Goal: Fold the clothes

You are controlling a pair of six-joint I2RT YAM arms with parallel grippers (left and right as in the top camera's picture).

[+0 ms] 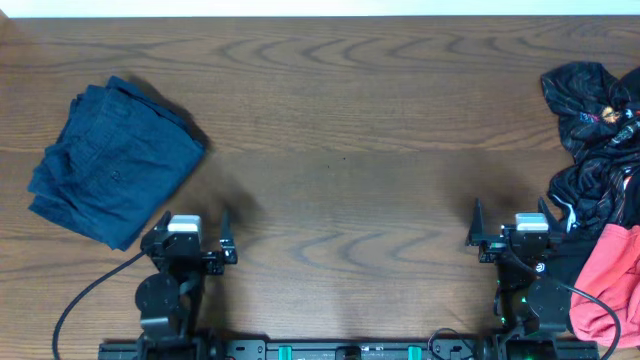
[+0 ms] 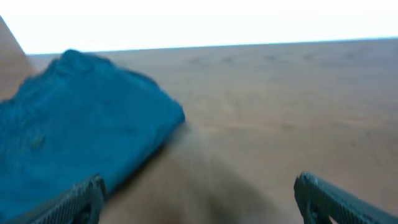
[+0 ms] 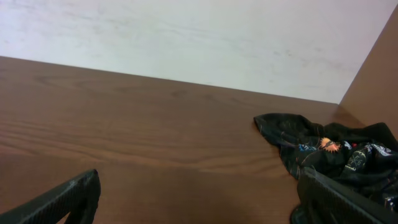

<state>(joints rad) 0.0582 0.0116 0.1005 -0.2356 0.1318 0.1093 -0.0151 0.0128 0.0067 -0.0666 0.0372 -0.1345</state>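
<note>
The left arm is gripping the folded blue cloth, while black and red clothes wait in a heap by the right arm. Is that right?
Not quite. The left gripper is open and holds nothing; the folded blue cloth lies on the table beside it, as the left wrist view shows. The black garment and red garment do wait by the right arm.

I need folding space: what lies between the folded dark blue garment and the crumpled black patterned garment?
Nothing; the overhead view shows bare brown wooden table between the folded dark blue garment and the crumpled black patterned garment.
</note>
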